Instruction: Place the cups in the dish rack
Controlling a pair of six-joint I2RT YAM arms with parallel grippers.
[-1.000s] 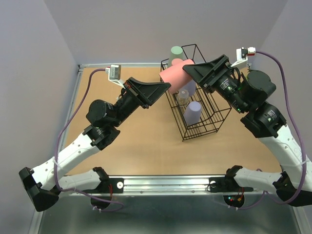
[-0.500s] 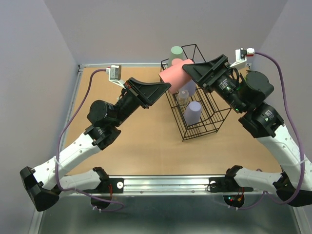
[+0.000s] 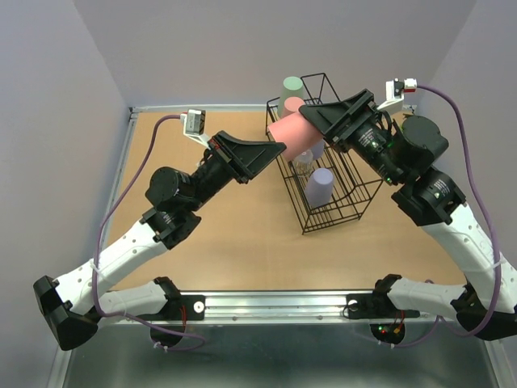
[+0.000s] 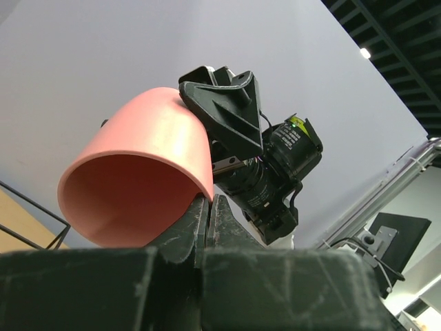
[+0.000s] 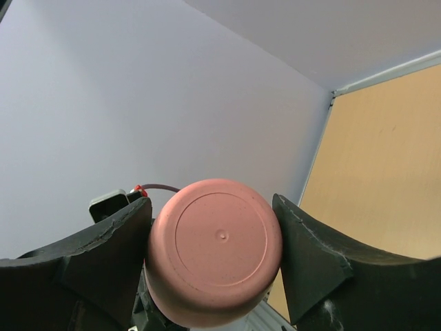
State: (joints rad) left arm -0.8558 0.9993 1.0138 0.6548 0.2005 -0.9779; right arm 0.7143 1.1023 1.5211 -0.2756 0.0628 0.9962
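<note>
A: Grippers?
B: Both busy: left gripper [image 4: 209, 200] pinched together on the rim of the salmon cup [image 3: 287, 129]; right gripper [image 5: 212, 207] clamped across its flat base, above the top-left corner of the dish rack [image 3: 355, 206].
A: Advice?
B: Smooth tapered plastic slips. Release left only once right holds firm, then lower between the thin black wires.

The salmon cup [image 3: 288, 136] has tipped lower (over the dish rack [image 3: 343, 202]).
</note>
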